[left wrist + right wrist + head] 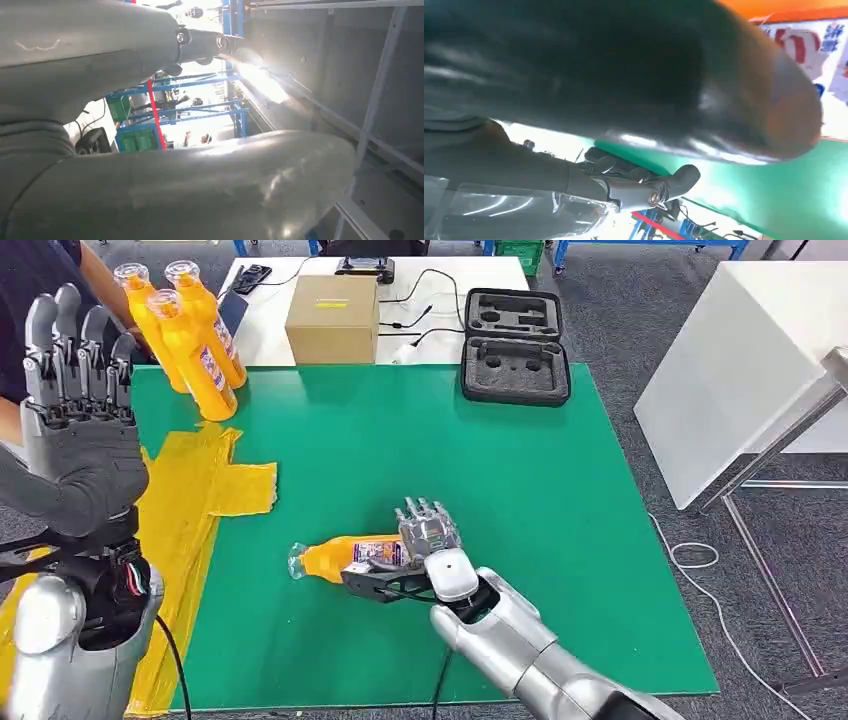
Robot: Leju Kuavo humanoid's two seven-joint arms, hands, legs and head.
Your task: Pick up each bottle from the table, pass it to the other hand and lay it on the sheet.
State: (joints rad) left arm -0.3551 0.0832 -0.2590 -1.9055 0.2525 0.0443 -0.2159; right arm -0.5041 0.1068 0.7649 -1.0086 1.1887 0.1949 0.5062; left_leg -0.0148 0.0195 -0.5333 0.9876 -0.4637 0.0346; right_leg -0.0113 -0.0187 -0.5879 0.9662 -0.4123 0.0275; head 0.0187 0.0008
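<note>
The right robot hand (428, 540) reaches in from the near right over the green table (560, 540), palm down, fingers straight and spread at the labelled end of a bottle, not gripping it. In the right wrist view the thumb lies close across the lens with the bottle's orange body and printed label (809, 45) just beyond it.

The left robot hand (80, 410) is raised at the left edge, fingers straight, upright and apart, holding nothing; its grey palm faces the camera.

The bottle by the right hand lies on its side on the table, near the front, clear cap end pointing left. It is filled with orange liquid and carries a white, blue and red label. It lies right of the yellow sheet (215, 490), apart from it.

Three more orange bottles (190, 335) stand tilted together at the far left corner. A cardboard box (333, 318) and an open black foam case (514, 345) sit at the far edge.
</note>
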